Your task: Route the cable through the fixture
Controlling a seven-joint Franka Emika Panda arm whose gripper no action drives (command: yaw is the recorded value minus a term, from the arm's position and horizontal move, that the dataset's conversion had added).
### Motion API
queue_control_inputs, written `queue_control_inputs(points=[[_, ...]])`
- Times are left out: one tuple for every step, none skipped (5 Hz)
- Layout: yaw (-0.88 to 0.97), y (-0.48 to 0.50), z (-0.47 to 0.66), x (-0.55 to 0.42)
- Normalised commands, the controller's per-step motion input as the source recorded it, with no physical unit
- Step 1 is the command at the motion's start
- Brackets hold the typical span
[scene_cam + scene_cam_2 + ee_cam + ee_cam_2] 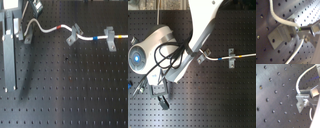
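Cable is the white cord you see in the first exterior view. It runs from the first exterior view's right edge through the wider T-shaped clip and the slanted Y-shaped clip. From there it curves up towards the first exterior view's upper left, where its end is lost behind grey hardware. In the first wrist view the cord crosses the top of the fixture, a small grey metal clip on the black perforated board. Whether it touches the clip or passes just above, you cannot tell. It then runs into the gripper, and a second stretch drops away just beside the clip. The fingers look pinched narrow on the cord, though only one finger shows clearly and the tips are blurred. In the second exterior view the arm covers that whole corner, so neither fixture nor fingertips can be made out there.
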Motion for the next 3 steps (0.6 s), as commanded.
queue_control_inputs(points=[[0.0, -0.376, -0.34, 0.162], [0.01, -0.555, -0.49, 0.207], [0.15, -0.443, -0.48, 0.214]])
